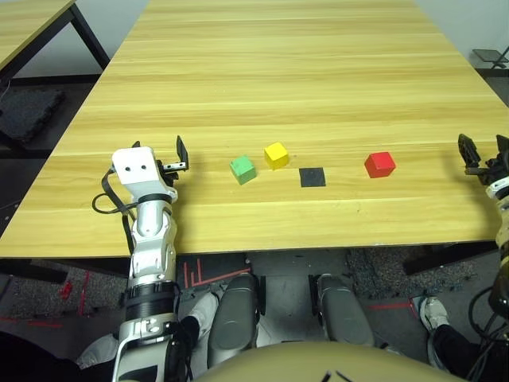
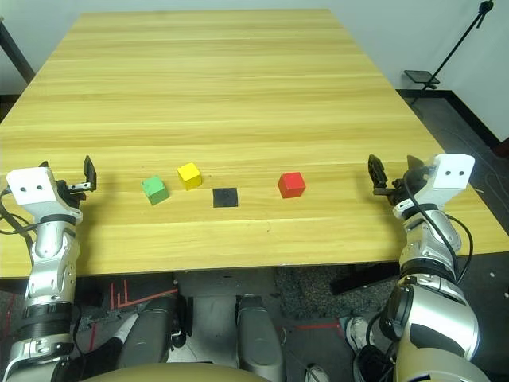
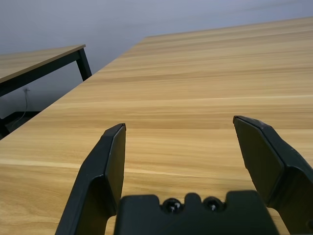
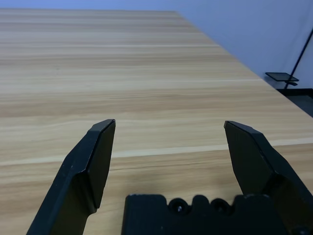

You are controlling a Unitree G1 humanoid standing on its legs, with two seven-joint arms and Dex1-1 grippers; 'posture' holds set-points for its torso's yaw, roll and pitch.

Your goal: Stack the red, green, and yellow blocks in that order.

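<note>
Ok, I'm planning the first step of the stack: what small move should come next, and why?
Probably swing the right hand toward the red block. Red is the base of the stack and lies nearest that hand, apart from the green block and yellow block, which sit closer to the left hand. Both hands are open and hold nothing, so nothing needs releasing first.

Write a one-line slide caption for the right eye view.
Green block, yellow block, black patch and red block lie unstacked between two open grippers.
</note>
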